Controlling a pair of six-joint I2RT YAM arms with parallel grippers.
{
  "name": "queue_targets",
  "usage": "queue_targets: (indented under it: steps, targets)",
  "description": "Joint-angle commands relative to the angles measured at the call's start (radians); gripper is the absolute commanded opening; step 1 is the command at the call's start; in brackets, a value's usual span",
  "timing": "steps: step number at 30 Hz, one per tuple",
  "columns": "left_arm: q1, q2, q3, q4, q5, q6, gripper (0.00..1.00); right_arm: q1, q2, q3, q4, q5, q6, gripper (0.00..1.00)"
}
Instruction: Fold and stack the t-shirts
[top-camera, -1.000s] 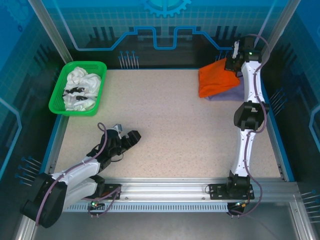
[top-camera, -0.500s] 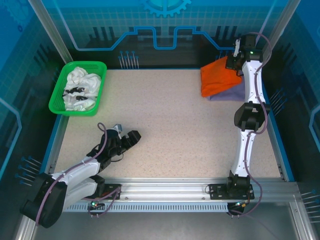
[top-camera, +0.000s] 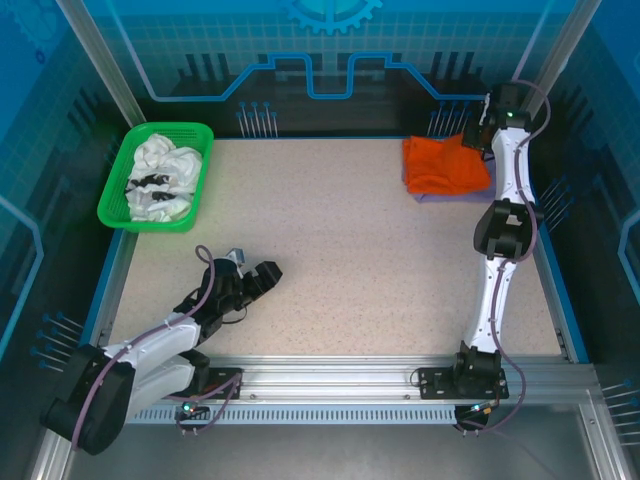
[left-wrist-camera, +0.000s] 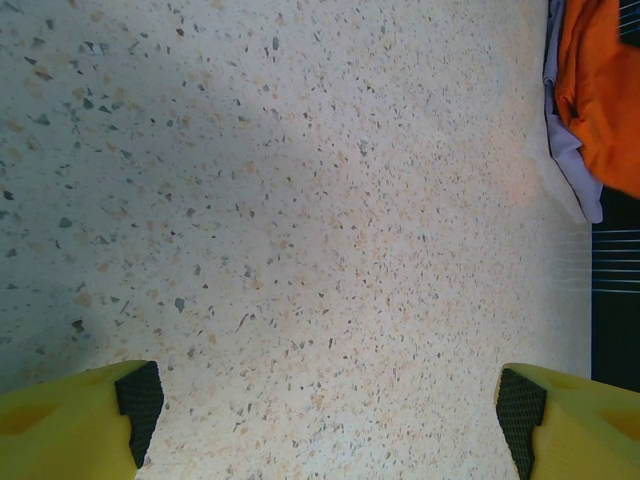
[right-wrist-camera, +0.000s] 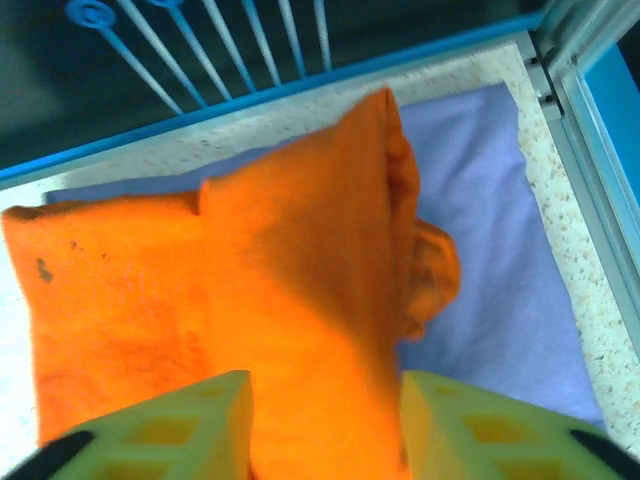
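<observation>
A bright orange t-shirt (top-camera: 445, 165) lies folded at the table's far right corner, on top of a pale lavender t-shirt (right-wrist-camera: 500, 250) that sticks out beneath it. My right gripper (top-camera: 480, 135) hangs over the orange shirt's right edge. Its jaws (right-wrist-camera: 325, 420) stand apart, open, with a ridge of orange cloth (right-wrist-camera: 250, 290) between them. White t-shirts with black print (top-camera: 160, 175) are bunched in the green basket. Low over bare table near the front left, my left gripper (top-camera: 262, 275) is wide open and holds nothing (left-wrist-camera: 330, 400). Its view catches the orange shirt (left-wrist-camera: 605, 90) and the lavender shirt (left-wrist-camera: 570, 150) far off.
The green plastic basket (top-camera: 115, 190) stands at the far left. A blue rail and enclosure walls border the table close behind the folded stack (right-wrist-camera: 300, 85). Speckled tabletop (top-camera: 330, 230) stretches between the two arms.
The right gripper carried the orange shirt back and to the right, then its jaws parted. The shirt, lifted before, now lies flat over the lavender one. The left arm stayed still.
</observation>
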Motion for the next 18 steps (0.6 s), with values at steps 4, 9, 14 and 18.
queue_targets:
  steps: [4,9,14,18]
  targets:
    - [0.003,0.001,0.027,-0.012,0.019,0.001,0.89,-0.039,0.038,0.022,-0.021,0.053,0.104,1.0]
    - [0.003,-0.021,0.02,-0.019,0.011,0.0,0.89,-0.017,-0.099,-0.158,0.039,0.021,0.164,1.0]
    - [0.003,-0.058,0.033,-0.07,-0.002,0.007,0.89,0.055,-0.304,-0.435,0.164,-0.046,0.187,1.0]
    - [-0.004,-0.116,0.104,-0.214,-0.04,0.044,0.89,0.147,-0.504,-0.722,0.305,-0.093,0.172,1.0]
